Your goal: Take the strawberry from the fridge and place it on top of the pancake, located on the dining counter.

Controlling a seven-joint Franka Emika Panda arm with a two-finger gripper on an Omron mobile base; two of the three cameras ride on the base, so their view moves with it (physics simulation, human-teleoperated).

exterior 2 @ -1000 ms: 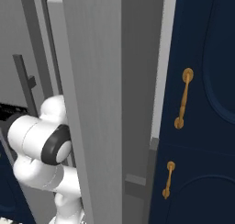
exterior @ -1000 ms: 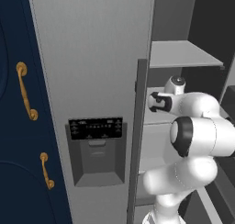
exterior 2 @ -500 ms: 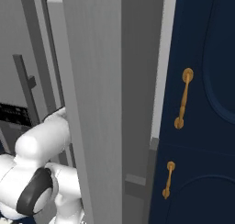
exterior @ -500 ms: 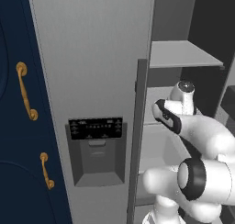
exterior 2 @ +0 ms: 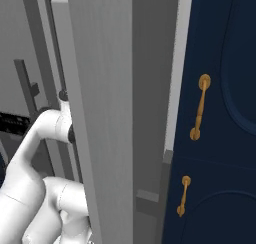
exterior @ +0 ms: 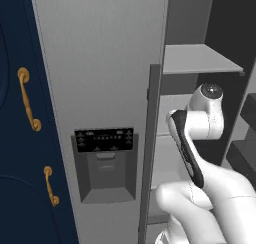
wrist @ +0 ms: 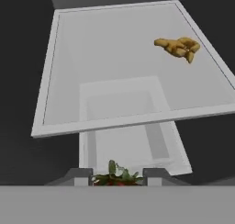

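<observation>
Grey fridge [exterior: 100, 63] walls surround our arm, its right door swung wide. Our gripper [wrist: 118, 178] pinches the strawberry [wrist: 117, 176] between its fingertips, leafy top showing. Beyond it lies a pale shelf [wrist: 114, 67], with tan food pieces [wrist: 179, 47] at the far right.

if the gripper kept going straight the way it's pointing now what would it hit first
Probably the white fridge shelf ahead of it, on its bare middle, left of the tan food. The gripper already has the strawberry between its fingertips. Depth is hard to judge.
</observation>
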